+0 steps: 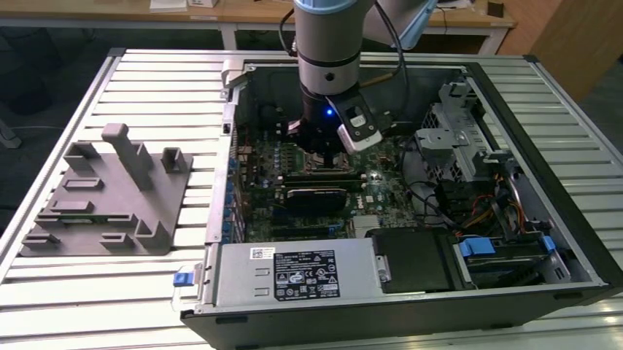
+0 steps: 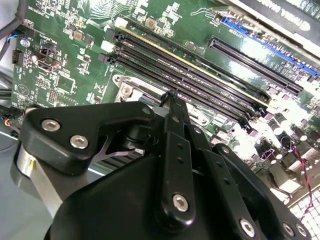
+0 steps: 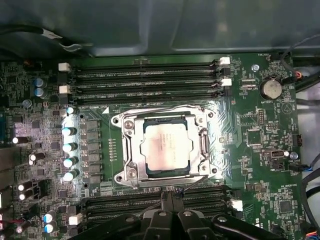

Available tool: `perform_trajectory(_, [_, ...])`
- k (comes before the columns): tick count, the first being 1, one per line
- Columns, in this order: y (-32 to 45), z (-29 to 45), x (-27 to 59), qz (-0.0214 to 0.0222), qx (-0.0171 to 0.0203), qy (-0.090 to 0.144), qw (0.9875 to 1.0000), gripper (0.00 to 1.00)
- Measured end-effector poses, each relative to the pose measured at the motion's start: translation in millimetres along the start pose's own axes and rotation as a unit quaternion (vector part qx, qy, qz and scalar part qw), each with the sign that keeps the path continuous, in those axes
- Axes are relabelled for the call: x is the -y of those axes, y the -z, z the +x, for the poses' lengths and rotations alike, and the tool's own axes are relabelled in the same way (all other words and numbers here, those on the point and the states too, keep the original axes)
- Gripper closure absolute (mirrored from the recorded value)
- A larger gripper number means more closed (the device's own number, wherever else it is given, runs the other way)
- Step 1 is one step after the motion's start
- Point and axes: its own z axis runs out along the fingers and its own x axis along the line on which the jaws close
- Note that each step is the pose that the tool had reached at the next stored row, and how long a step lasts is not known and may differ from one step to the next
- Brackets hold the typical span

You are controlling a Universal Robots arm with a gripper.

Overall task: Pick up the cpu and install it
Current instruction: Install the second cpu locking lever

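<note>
Cpu (image 3: 165, 146) seated flat in socket frame (image 3: 131, 172) on motherboard (image 3: 255, 135). Tool (image 3: 171, 194) above socket's edge, tips pressed together, holding nothing.

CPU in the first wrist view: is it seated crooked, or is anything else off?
Nothing stands out. The cpu lies flat and square inside the socket frame, edges parallel to it. The pincer sits at the frame's edge, apart from the chip.
</note>
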Motion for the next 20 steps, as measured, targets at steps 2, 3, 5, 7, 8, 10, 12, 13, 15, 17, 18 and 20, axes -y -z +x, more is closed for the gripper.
perform_trajectory(2, [-0.1,0.0,0.0,-0.0001,0.0,0.0,1.0,0.89])
perform_trajectory(3, [-0.1,0.0,0.0,-0.0001,0.0,0.0,1.0,0.89])
perform_trajectory(5, [-0.5,-0.1,-0.1,0.0002,-0.0016,0.0,1.0,0.89])
perform_trajectory(7, [-1.1,0.0,0.0,0.0023,-0.0103,0.0,0.9999,0.89])
perform_trajectory(8, [-1.5,0.0,0.0,0.0035,-0.0167,0.0,0.9999,0.89])
perform_trajectory(10, [-2.1,-0.1,0.0,0.0058,-0.0297,0.0,0.9995,0.89])
perform_trajectory(12, [-2.6,-0.2,0.0,0.0072,-0.0413,-0.001,0.9991,0.89])
perform_trajectory(13, [-2.6,-0.2,0.0,0.0076,-0.0447,-0.001,0.999,0.89])
perform_trajectory(15, [-2.5,-0.1,0.1,0.0077,-0.046,-0.001,0.9989,0.89])
perform_trajectory(17, [-2.6,-0.1,0.1,0.0077,-0.0466,-0.001,0.9989,0.89])
perform_trajectory(18, [-2.6,-0.1,0.0,0.0077,-0.0469,-0.001,0.9989,0.89])
perform_trajectory(20, [-2.7,0.1,0.1,0.0077,-0.047,-0.001,0.9989,0.89])
